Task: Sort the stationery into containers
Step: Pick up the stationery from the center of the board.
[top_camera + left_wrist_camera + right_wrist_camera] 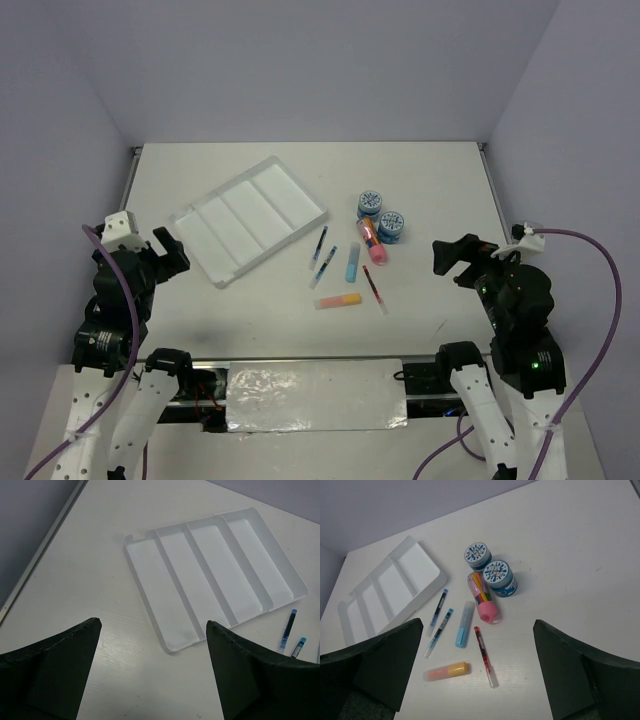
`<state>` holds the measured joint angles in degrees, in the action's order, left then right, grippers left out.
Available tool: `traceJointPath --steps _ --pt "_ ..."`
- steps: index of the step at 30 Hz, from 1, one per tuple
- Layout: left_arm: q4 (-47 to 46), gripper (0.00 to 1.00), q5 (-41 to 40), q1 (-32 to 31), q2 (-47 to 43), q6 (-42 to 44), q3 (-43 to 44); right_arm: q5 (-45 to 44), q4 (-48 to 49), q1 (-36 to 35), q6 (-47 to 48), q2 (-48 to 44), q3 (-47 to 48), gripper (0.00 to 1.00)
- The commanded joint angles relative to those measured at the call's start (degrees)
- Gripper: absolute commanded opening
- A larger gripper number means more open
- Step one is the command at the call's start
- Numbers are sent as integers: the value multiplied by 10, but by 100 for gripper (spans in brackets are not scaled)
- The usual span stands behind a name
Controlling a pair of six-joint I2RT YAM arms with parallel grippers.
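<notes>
Both claws gape wide, gripping nothing. The white tray (250, 215) lies just ahead of the left claw (168, 250). Ahead of the right claw (452, 258), loose on the tabletop (430, 170), lie the blue tubs (371, 204), pink tube (371, 240), markers (352, 262) and pens (320, 242).

Tray (395, 587), white, long compartments: far left.
Far tub (478, 555) and near tub (499, 576), blue: side by side, far centre.
Pink tube (484, 600): against the near tub.
Blue pens (438, 611), blue marker (464, 630), red pen (485, 655): in a row, nearer.
Orange marker (447, 671): nearest, crosswise.
Right gripper (477, 625): jaws spread wide.
</notes>
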<state>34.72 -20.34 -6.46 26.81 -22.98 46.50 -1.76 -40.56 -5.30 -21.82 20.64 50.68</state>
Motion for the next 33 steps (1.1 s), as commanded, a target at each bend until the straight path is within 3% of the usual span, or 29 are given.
traceJointPath --steps 1,7,12,13,16,19,26,33 --pt "-18 99 -5 -3 0 -9 8 -9 4 2 5 2 11 100" --pt "-22 99 4 -3 -2 -6 6 132 104 2 23 34 -48 100" --pt "-26 99 14 -3 6 -3 5 177 187 -16 34 249 -55 100" --pt "-25 99 14 -3 7 -2 5 161 197 -33 40 288 -46 100" --pt "-26 99 19 -4 9 0 3 -56 153 -125 78 495 41 100" --pt "-26 99 21 -7 11 0 3 -132 144 -186 98 586 103 99" --pt "-28 99 25 -12 11 2 2 -141 174 -219 129 700 165 73" --pt "-30 99 31 -13 11 4 1 -129 205 -224 152 768 177 68"
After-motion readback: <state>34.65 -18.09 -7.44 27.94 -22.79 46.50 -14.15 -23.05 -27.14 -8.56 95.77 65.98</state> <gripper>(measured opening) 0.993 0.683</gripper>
